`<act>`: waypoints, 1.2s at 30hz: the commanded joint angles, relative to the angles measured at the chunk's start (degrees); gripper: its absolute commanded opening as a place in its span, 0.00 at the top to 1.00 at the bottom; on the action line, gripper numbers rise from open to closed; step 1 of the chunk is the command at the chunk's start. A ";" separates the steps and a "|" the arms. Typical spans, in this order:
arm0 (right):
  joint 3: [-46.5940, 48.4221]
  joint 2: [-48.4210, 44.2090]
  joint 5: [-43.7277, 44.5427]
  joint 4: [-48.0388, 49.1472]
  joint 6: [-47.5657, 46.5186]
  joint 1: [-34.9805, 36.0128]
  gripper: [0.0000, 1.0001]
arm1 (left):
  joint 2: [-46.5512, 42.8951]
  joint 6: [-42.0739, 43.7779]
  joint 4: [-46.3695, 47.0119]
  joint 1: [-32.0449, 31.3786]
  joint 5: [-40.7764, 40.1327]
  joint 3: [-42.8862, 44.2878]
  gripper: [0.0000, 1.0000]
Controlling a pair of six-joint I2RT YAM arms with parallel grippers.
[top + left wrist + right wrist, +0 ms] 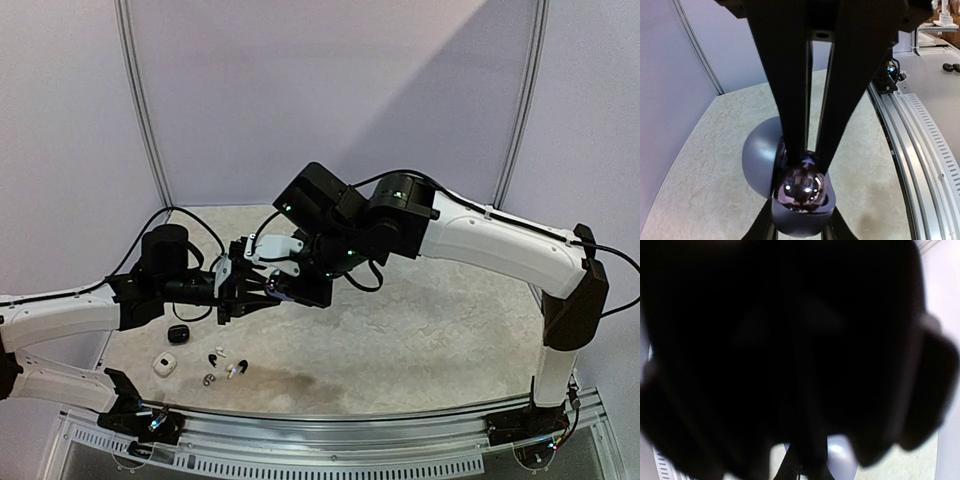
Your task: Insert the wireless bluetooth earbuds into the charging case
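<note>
My right pincer (809,162) is closed at a glossy earbud (802,189), holding it at the socket of the open lavender case (802,222) to seat it. My left pincer (281,292), apparently clamped on that case, steadies it in mid-air. Spare earbuds (216,356) lie on the desk (420,340) below.

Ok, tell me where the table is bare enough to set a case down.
Bare: the right half of the beige marbled tabletop, up to the right arm's upright column. Crowded: the near-left corner, holding a small black oval case, a white rounded case and tiny loose earbuds.
</note>
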 commanded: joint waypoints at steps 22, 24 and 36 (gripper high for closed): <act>-1.69 -1.72 2.05 0.76 1.20 0.37 0.79 | -0.51 -1.63 1.86 -1.30 1.06 0.28 1.00; -2.24 -2.31 2.34 1.08 1.45 0.34 0.76 | -0.52 -1.73 1.92 -1.30 1.06 0.28 1.00; -3.83 -3.62 1.57 6.62 0.98 0.41 0.76 | -0.37 -2.20 2.49 -1.30 1.43 0.08 1.00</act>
